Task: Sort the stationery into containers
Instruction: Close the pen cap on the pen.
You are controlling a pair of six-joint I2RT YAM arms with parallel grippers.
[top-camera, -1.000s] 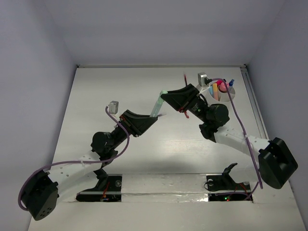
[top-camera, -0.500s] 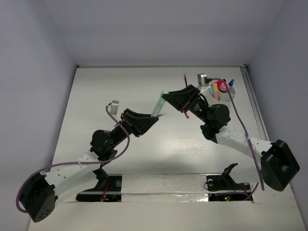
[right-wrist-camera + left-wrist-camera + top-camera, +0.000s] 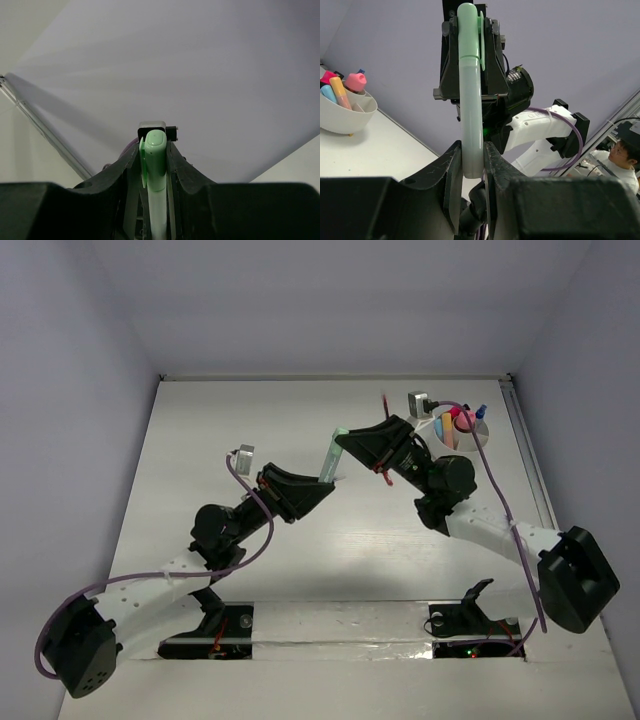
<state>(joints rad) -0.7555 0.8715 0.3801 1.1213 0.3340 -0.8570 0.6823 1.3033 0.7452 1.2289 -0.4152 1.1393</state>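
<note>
A pale-green highlighter (image 3: 330,456) hangs above the table's middle, held at both ends. My left gripper (image 3: 323,483) is shut on its pale lower barrel (image 3: 470,125), with the jaws pressed against both sides (image 3: 471,160). My right gripper (image 3: 345,438) is shut on the green capped end (image 3: 156,165), its fingers (image 3: 449,55) seen head-on in the left wrist view. The white round cup (image 3: 484,435) stands at the back right, behind the right arm. It holds pink, orange, yellow and blue markers (image 3: 340,92).
A thin red pen (image 3: 385,402) lies on the table behind the right gripper. A metal rail (image 3: 525,455) runs along the table's right edge. White walls close off the back and sides. A person (image 3: 622,155) shows at the far right of the left wrist view.
The left arm's wrist has shifted slightly right and forward. The highlighter and the right arm have stayed nearly where they were, and both grips hold.
</note>
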